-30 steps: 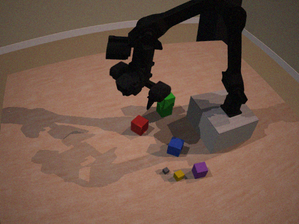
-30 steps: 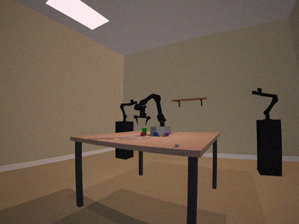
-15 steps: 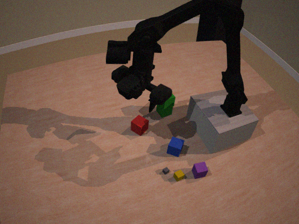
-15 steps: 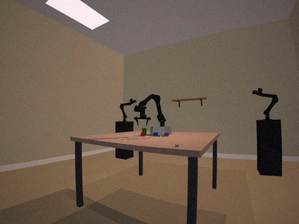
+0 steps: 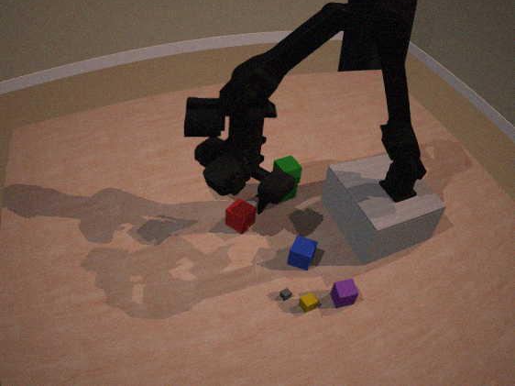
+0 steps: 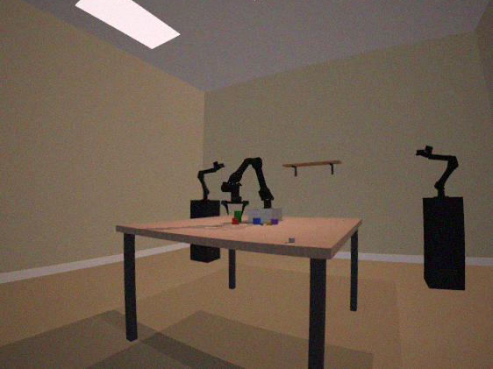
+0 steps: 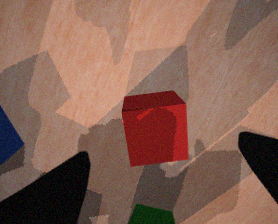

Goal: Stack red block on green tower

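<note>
The end effector (image 7: 162, 170) hangs wide open and holding nothing above the red block (image 7: 155, 128). The block sits on the surface (image 5: 92, 157), near the green tower (image 5: 288, 168).

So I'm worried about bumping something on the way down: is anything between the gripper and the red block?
Nothing visible. In the wrist view the red block sits on bare table between the open gripper's two fingers, with no other thing in the gap. The green tower stands close beside the gripper, so it is the one thing to mind.
</note>
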### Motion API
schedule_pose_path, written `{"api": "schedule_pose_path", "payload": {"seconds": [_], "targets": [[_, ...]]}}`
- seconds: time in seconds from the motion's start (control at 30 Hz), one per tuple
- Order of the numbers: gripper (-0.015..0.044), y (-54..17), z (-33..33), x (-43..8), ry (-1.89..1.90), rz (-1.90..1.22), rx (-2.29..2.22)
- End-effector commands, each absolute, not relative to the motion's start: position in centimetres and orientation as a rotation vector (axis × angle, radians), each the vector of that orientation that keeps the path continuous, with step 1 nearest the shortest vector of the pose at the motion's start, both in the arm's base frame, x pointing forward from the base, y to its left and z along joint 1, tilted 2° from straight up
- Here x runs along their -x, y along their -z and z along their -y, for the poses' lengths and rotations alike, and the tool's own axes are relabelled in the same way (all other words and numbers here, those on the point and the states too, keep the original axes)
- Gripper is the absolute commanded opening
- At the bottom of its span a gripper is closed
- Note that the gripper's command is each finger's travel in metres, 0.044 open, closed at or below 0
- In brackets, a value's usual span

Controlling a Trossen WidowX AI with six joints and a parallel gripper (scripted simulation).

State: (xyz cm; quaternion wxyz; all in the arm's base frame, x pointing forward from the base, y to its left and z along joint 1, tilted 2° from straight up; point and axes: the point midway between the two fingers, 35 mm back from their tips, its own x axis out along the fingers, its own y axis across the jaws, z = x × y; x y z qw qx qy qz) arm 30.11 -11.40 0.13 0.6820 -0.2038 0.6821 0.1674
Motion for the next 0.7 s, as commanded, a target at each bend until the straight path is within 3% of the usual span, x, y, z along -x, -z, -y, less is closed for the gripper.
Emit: {"api": "schedule_pose_path", "payload": {"seconds": [0.0, 0.67], "targets": [[0.0440, 0.6, 11.4, -30.0, -0.384, -1.536, 0.454], [0.0440, 3.9, 11.5, -30.0, -0.384, -1.536, 0.454]]}}
